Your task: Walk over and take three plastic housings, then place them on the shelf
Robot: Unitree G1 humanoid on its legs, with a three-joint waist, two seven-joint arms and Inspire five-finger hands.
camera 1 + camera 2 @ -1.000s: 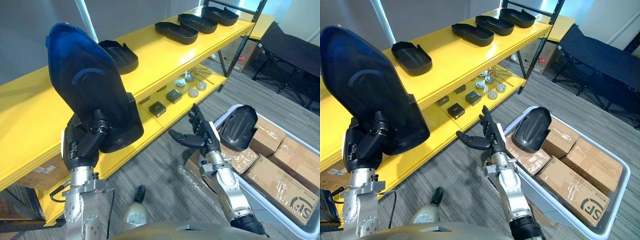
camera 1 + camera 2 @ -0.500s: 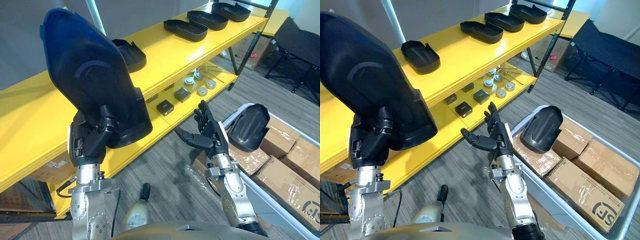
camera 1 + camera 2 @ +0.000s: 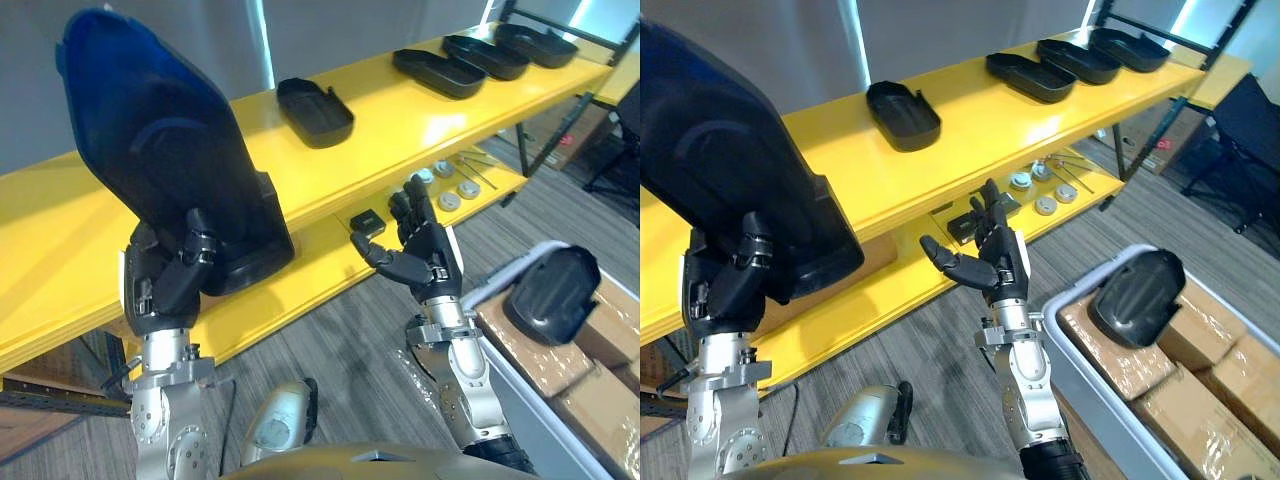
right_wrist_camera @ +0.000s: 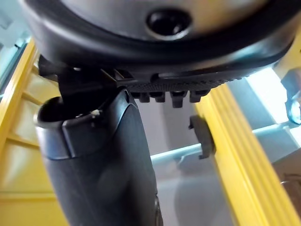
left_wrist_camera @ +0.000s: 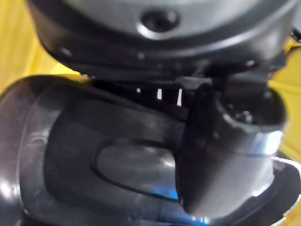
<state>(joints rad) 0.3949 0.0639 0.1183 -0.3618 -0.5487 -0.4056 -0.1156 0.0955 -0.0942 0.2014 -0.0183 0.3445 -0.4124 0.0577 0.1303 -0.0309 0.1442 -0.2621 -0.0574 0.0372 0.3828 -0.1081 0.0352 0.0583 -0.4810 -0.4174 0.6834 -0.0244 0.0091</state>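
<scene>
Yellow shelf [image 3: 400, 120] runs across the left eye view, and four placed housings [image 3: 315, 105] lie on its top board, one alone and three in a row further along. The left hand [image 3: 160, 290] is up in front of it, fingers curled round the foot of a big dark held housing [image 3: 165, 170], carried upright above the shelf's front edge and not yet set down. The right hand [image 3: 425, 262] hangs between shelf and bin, fingers spread wide, empty. Over to the right eye view: the grey bin [image 3: 1065, 335] sits low on the robot's right, one spare housing [image 3: 1137, 297] resting on the boxes [image 3: 1230, 385] inside. Left wrist view: the thumb [image 5: 225, 155] is clamped across the held housing's inner face. Right wrist view: a straight thumb against the yellow shelf frame, nothing in the palm. My read: this piece goes down next, and the spare may be left to fetch.
</scene>
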